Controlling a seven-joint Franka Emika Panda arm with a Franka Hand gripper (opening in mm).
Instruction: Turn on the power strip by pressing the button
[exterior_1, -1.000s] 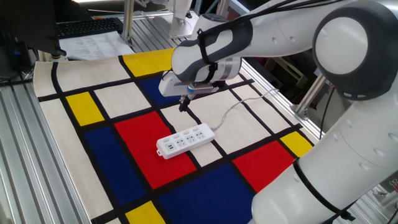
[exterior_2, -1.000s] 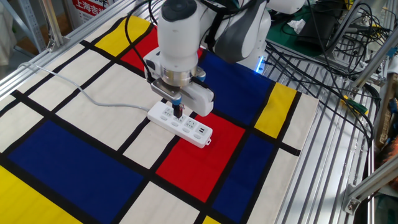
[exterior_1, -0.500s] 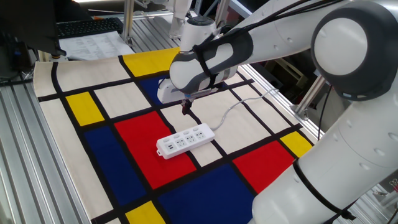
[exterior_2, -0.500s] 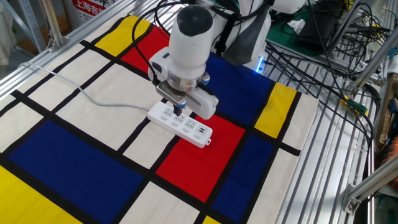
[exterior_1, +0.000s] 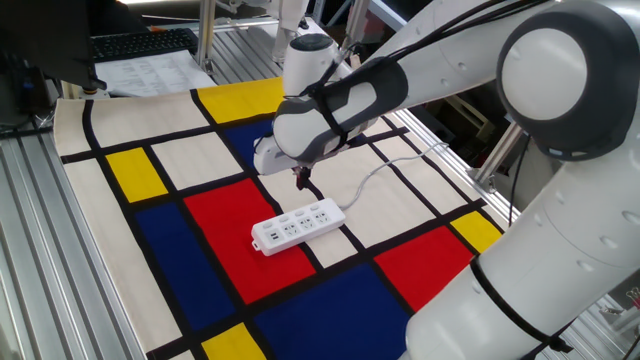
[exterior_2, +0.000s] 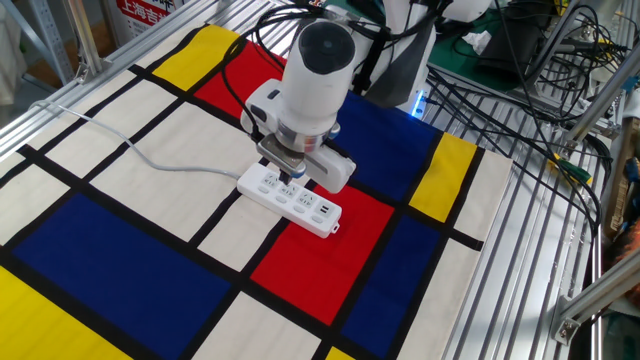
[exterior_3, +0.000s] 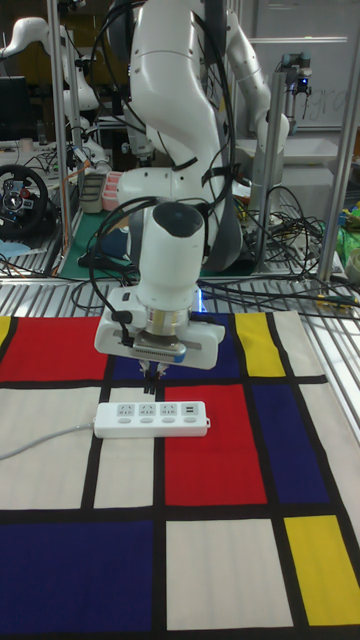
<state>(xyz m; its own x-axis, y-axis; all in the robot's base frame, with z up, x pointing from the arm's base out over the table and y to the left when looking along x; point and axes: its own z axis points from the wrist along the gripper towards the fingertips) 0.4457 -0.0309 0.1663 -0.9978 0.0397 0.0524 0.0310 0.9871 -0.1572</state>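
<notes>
The white power strip (exterior_1: 297, 225) lies flat on the coloured mat, across a red panel and a cream one. It also shows as the power strip (exterior_2: 290, 198) and the power strip (exterior_3: 152, 419). Its thin white cord (exterior_1: 385, 170) leaves one end. The button is small but can be made out in the tall view. My gripper (exterior_1: 302, 180) hangs tilted just above the strip. The dark fingers come together in one narrow tip with nothing held. In the other fixed view the gripper (exterior_2: 288, 178) is over the sockets near the cord end. The tall view shows the gripper (exterior_3: 153, 376) slightly above the strip's top edge.
The mat (exterior_1: 150, 240) has red, blue, yellow and cream panels with black lines. The cord (exterior_2: 110, 140) trails off the mat's edge. A keyboard and papers (exterior_1: 140, 55) lie at the back. Metal rails (exterior_2: 540, 230) and cables flank the mat.
The wrist has tilted further and the fingertips have moved slightly lower and nearer the strip. The strip and its cord have not moved.
</notes>
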